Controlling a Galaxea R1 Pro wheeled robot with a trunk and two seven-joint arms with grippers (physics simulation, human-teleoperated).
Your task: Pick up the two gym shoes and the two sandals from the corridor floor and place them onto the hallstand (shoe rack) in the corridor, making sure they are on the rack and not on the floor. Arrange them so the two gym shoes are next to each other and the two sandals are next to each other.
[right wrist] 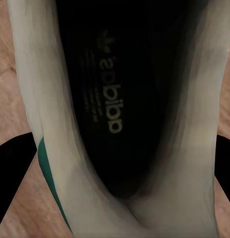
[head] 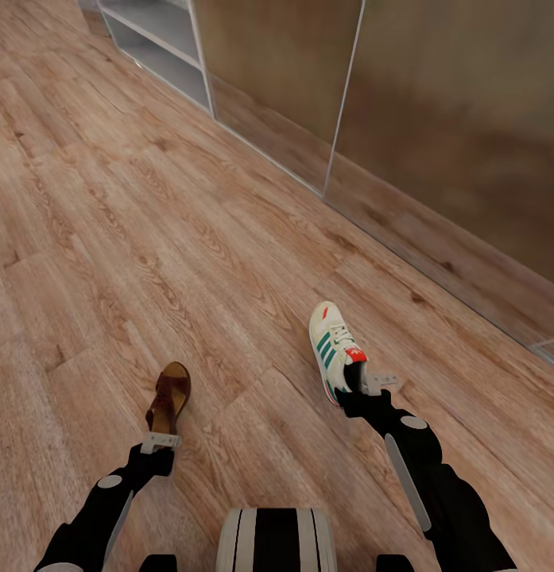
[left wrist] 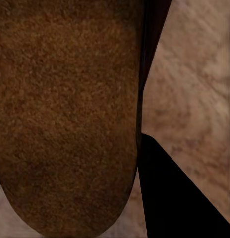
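A: What did we see of the shoes from the head camera?

B: We saw 1 gym shoe [head: 335,349] held above the corridor floor [head: 149,238], right of centre, toe pointing far and heel toward us. The right tool [head: 370,387] sat at its heel, with 1 pale finger [head: 380,382] just beside the red collar.

A: Was that tool clamped on the shoe?

B: Yes. The right wrist camera looked straight into the dark opening of the gym shoe [right wrist: 115,99], with the printed insole and cream walls and a green stripe at the edge, but the fingertips were not clear.

A: And the left side?

B: We saw 1 sandal [head: 169,397] held off the floor, left of the sneaker and well apart from it. The left tool [head: 161,442] was at its near end. The left wrist camera showed the brown footbed of the sandal [left wrist: 65,114] close up. Again, the tool was clamped on it.

A: The rack?

B: A pale grey hallstand [head: 161,48] with open shelves stood far left against the wall.
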